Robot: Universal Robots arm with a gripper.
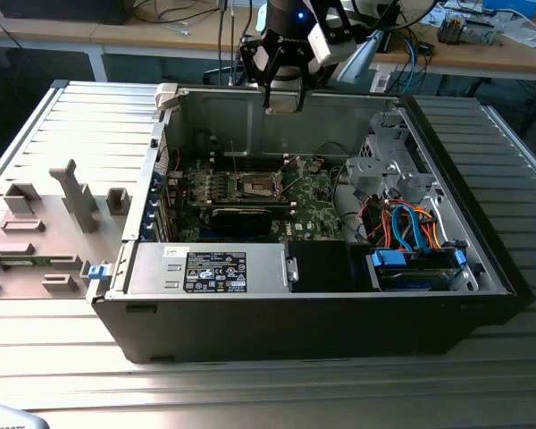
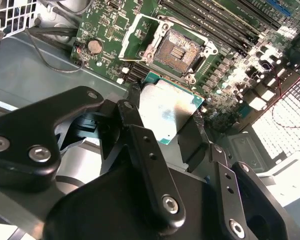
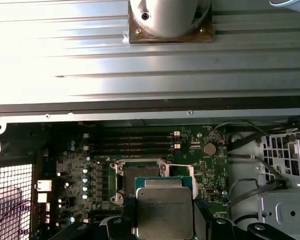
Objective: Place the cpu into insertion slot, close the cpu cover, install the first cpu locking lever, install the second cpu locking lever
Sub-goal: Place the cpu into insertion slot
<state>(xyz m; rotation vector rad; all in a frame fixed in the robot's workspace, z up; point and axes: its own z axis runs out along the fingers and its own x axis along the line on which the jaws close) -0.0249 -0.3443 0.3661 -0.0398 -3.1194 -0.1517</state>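
In the exterior view the gripper hung over the open case, above the green board and well clear of the slot. In the second wrist view its fingers were clamped on the cpu (metal top towards the camera). The slot lay bare beyond it, with the cover flipped open beside it. In the first wrist view the cpu hovered before the slot, apart from it.
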